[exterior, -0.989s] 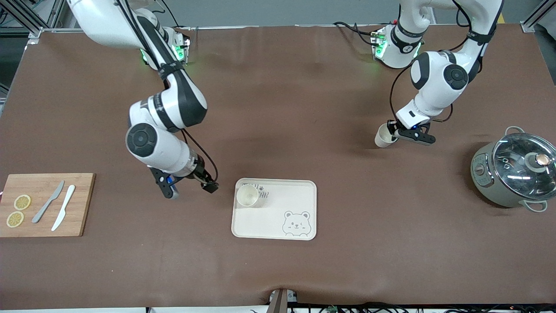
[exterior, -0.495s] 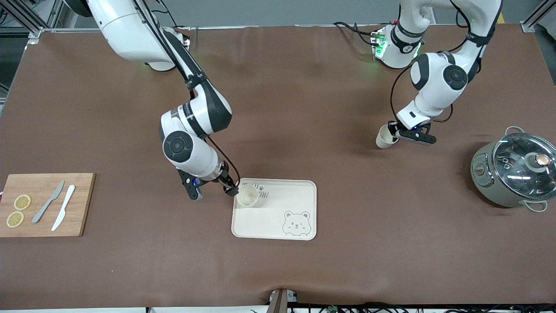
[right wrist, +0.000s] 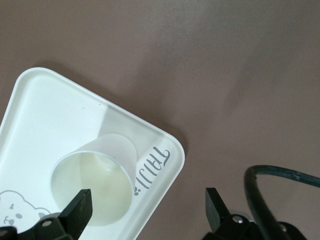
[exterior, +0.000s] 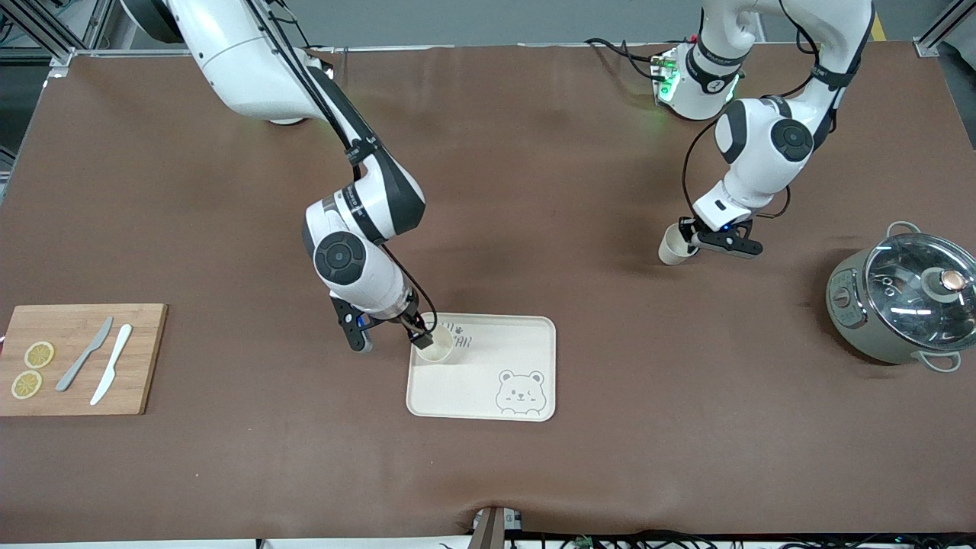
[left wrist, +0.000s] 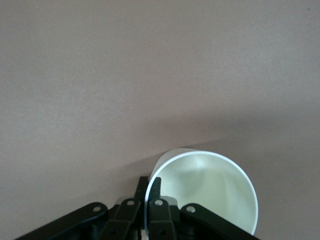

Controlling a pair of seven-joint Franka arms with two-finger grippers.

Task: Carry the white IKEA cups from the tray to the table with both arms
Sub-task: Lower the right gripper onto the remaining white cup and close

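Front view: the right gripper, fingers spread, comes down above a cup in the tray corner. Closing squarely on the rim should prevent tipping. Meanwhile the left gripper clamps another cup above the table.

Table: brown sheet, matt, faint creases. Tray: cream, smooth plastic look, slight sheen. Cup on tray: cream-white, smooth, semi-gloss inside. Cutting board, lower left of frame: wood, matt grain. Pot, right edge: glossy glass lid, metal rim, dull grey-green body.
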